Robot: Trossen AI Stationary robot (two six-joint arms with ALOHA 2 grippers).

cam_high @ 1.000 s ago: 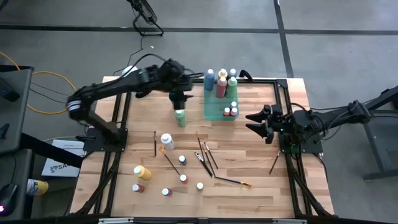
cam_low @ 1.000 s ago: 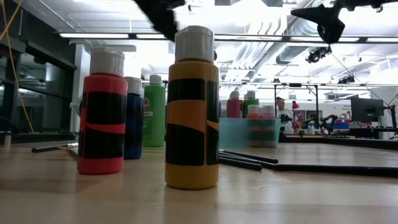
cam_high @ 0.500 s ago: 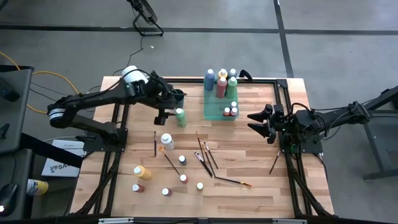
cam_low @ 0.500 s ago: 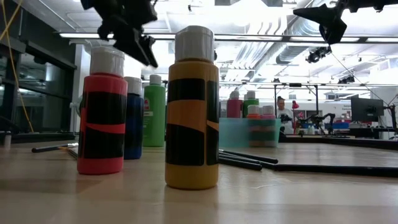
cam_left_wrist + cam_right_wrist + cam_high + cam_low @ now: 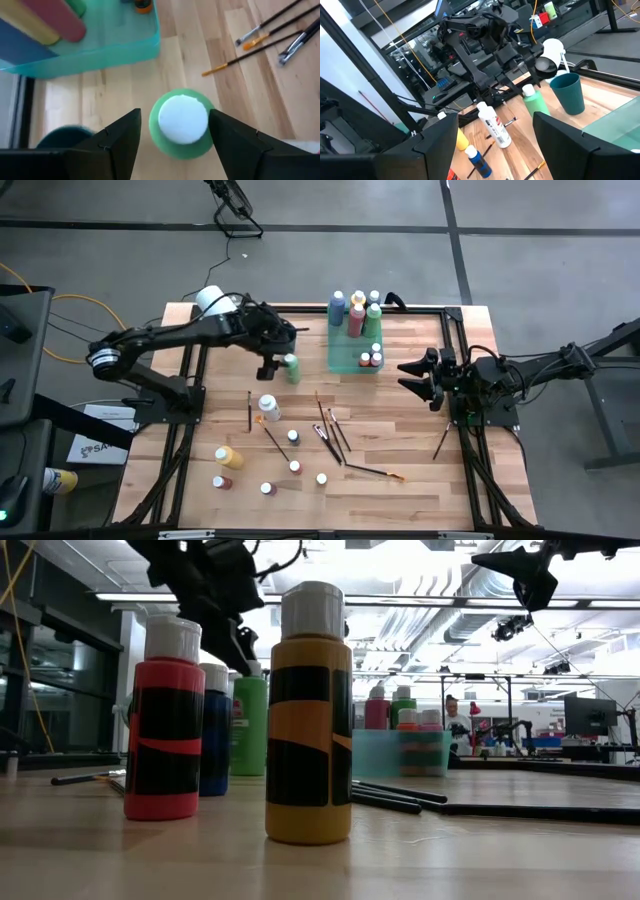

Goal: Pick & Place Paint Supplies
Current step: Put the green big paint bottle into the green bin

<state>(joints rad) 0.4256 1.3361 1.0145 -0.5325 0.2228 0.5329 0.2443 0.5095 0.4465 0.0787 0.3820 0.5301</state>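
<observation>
A green paint bottle (image 5: pixel 290 368) with a white cap (image 5: pixel 182 120) stands upright on its base, just left of the translucent green tray (image 5: pixel 350 360). My left gripper (image 5: pixel 279 363) is open and slants down over it. In the left wrist view its two fingers (image 5: pixel 122 142) stand on either side of the cap, with a gap showing. The tray holds several bottles. More bottles (image 5: pixel 228 456) and dark-handled brushes (image 5: pixel 330 435) lie across the near half of the table. My right gripper (image 5: pixel 408 378) waits open at the right side, above the table.
A teal cup (image 5: pixel 568 92) stands by the far edge beside the green bottle, and a white roll (image 5: pixel 212 300) sits at the far left corner. Red (image 5: pixel 165 725) and yellow (image 5: pixel 308 715) bottles stand near the front edge. A black frame rail (image 5: pixel 450 360) runs along the right.
My left arm has moved a little toward the table's left. The gripper has come down and tipped from pointing down to slanting, and it has then edged back toward the green bottle. The bottle has stayed in place.
</observation>
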